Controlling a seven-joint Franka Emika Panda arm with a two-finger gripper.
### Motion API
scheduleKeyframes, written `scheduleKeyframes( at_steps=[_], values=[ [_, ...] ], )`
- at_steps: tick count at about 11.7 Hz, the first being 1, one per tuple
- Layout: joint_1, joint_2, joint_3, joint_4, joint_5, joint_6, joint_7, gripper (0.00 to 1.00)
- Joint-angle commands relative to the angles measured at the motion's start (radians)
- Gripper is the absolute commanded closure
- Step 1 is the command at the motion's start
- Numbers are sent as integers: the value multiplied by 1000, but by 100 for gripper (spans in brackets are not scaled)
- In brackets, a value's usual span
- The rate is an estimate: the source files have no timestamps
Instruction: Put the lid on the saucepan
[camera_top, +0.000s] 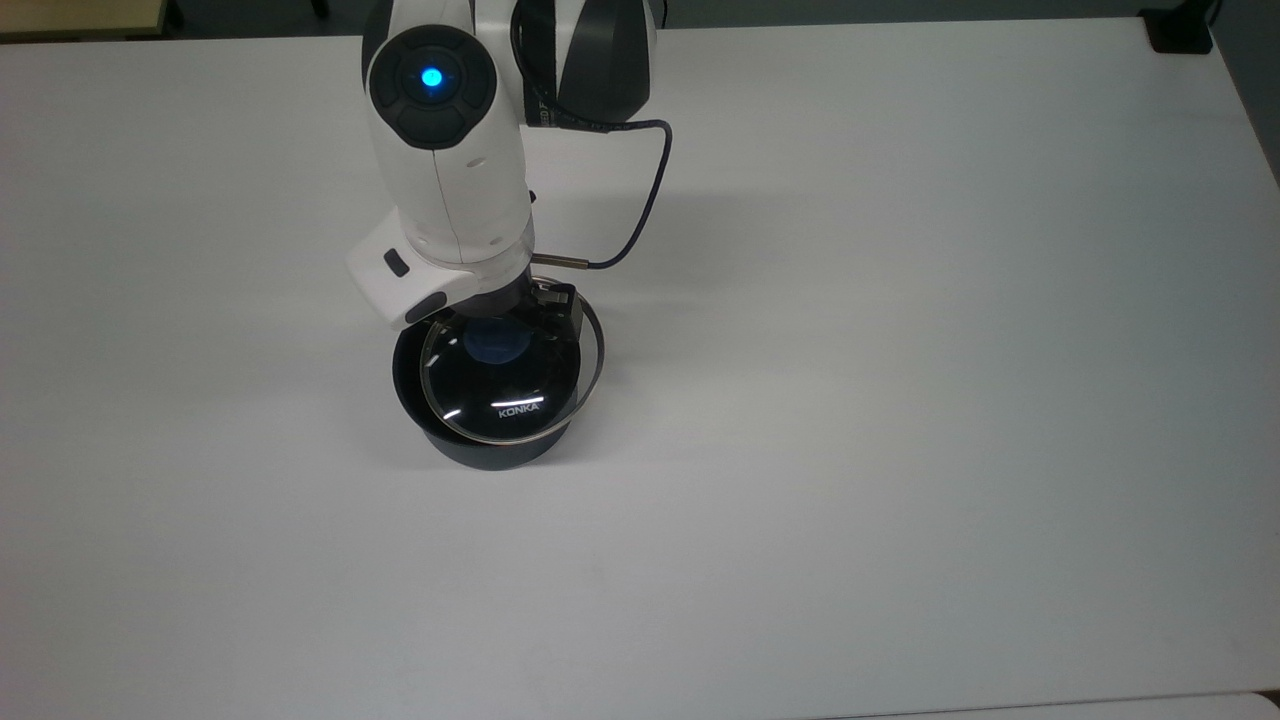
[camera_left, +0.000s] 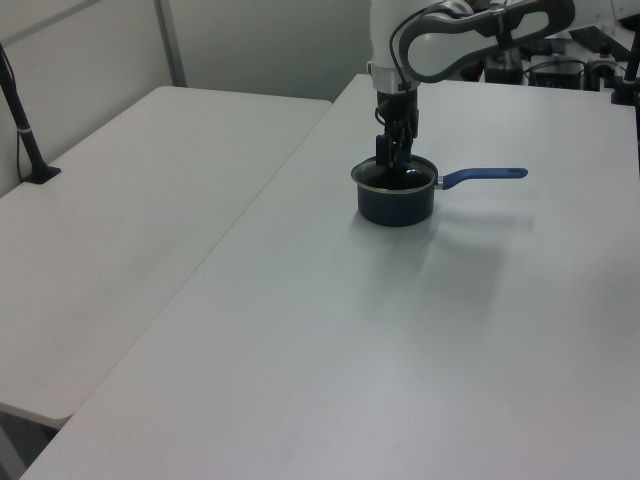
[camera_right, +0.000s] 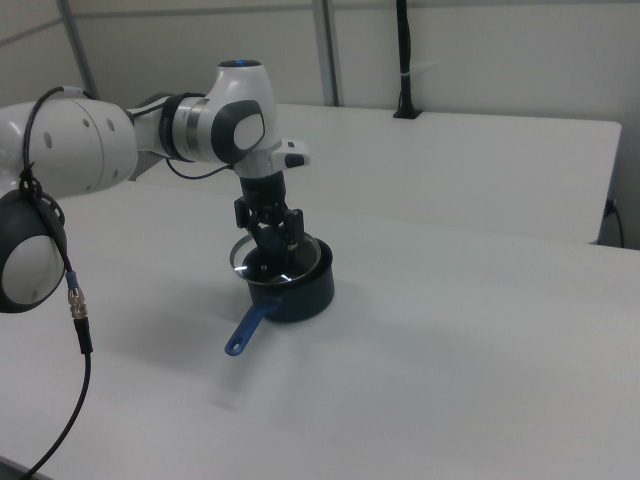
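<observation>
The dark saucepan (camera_top: 482, 450) stands on the white table, and its blue handle (camera_left: 485, 176) points to the left view's right. My gripper (camera_top: 492, 338) is opening around the blue knob of the glass lid (camera_top: 512, 392) and letting it go right over the pan. The lid sits off-centre toward the top view's right. Its metal rim hangs past the pan's right edge, and a crescent of the black inside shows on the left. In the right view the lid (camera_right: 258, 262) looks tilted, low on the side of the handle (camera_right: 249, 327), under the gripper (camera_right: 272, 238).
The white table (camera_top: 900, 400) stretches wide around the pan. A black cable (camera_top: 645, 190) loops from the wrist. A second table (camera_left: 120, 200) adjoins at the left view's left, with a black post (camera_left: 25, 130) clamped to it. A black clamp (camera_top: 1180, 35) sits at the far corner.
</observation>
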Motion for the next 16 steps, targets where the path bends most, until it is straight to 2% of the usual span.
scheduleKeyframes(
  at_steps=[1,3,6,8,11,13,14,16],
  values=[
    [1,-21,-13,-12,-5,4,73,0],
    [-16,-52,-13,-10,-2,13,109,0],
    [-39,-166,-13,-13,8,-4,118,0],
    [-44,-242,-13,-24,5,-91,118,0],
    [-39,-406,-13,-111,10,-226,116,0],
    [-3,-470,-15,-171,12,-231,118,0],
    [28,-486,-45,-196,13,-223,115,0],
    [150,-524,-177,-228,42,-187,78,0]
  ],
)
